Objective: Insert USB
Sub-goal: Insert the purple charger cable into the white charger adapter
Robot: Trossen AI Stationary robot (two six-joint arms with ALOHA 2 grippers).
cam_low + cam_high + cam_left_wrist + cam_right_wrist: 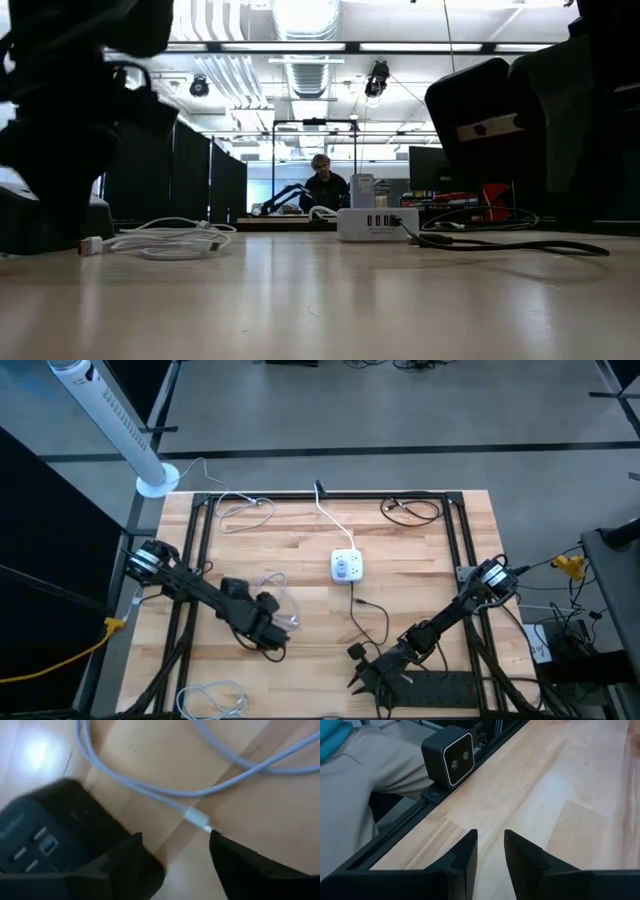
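A white USB charging hub [347,567] stands near the table's middle, with a black cable [370,618] plugged into it; the low view shows the hub's row of ports [378,222]. A white cable [275,598] lies looped on the table left of the middle. Its plug end [200,821] lies on the wood just ahead of my left gripper [175,845], which is open and low over the table [268,635]. A black block with ports [35,842] lies beside one left finger. My right gripper [490,842] is open and empty near the front edge [362,670].
A flat black plate lies at the front right. More white cables lie at the front left [215,700] and far left [240,510], and a black one at the far right [410,510]. A person's legs [355,785] and a camera [451,757] are at the rail.
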